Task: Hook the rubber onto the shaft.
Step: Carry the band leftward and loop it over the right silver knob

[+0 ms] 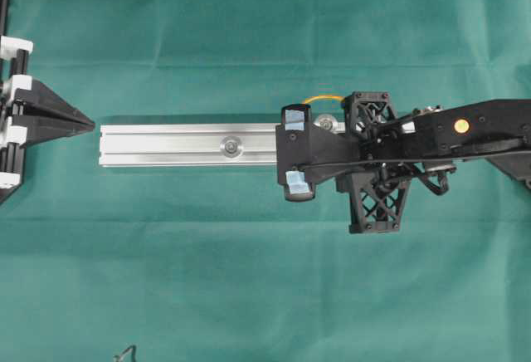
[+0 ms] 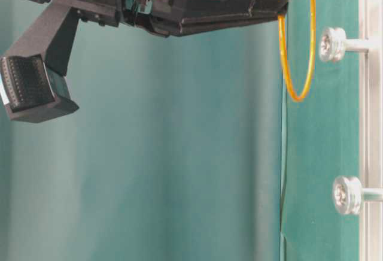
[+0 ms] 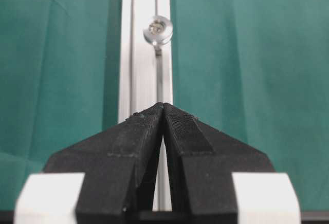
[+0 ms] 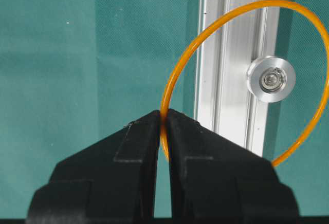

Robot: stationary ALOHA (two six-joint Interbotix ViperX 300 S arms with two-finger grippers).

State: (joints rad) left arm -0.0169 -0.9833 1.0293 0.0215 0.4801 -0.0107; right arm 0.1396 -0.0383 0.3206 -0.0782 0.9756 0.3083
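Beneath the right arm: rail's right end and most of the rubber [image 1: 316,97] hidden overhead, only an orange arc showing | surface: green cloth [image 1: 249,279] under silver rail [image 1: 182,144] | right gripper [image 4: 163,117]: jaws pinched on the rubber's edge, loop encircling the shaft [image 4: 271,78] in wrist view | left gripper [image 3: 163,106]: closed, empty.

The rubber [image 4: 216,34] runs off the right edge beyond the right gripper [image 4: 163,118] (wrist view); overhead, the arm covers all but a short arc above it.
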